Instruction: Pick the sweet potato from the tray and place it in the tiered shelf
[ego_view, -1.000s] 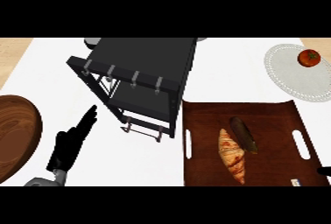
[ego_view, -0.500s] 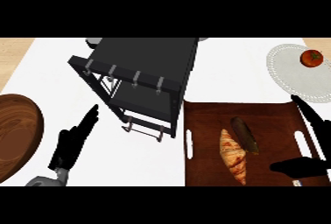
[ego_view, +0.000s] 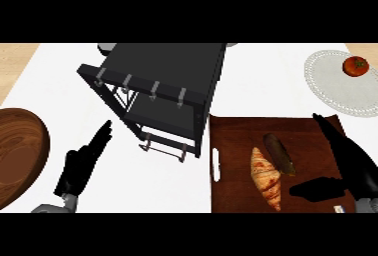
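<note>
Right hand: fingers extended, thumb apart, nothing gripped, poised just beside sweet potato. Item lies on tray against croissant; judged stiff, moderately heavy; mid-body grasp advised. Tiered shelf adjoins tray's left; approach unobstructed. Left hand rests open on bench.

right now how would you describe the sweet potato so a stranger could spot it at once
Find the dark brown tray right of the black tiered shelf. Two things lie side by side on it: the sweet potato is the shorter, dull brown one on the right, not the golden, ridged croissant.
</note>
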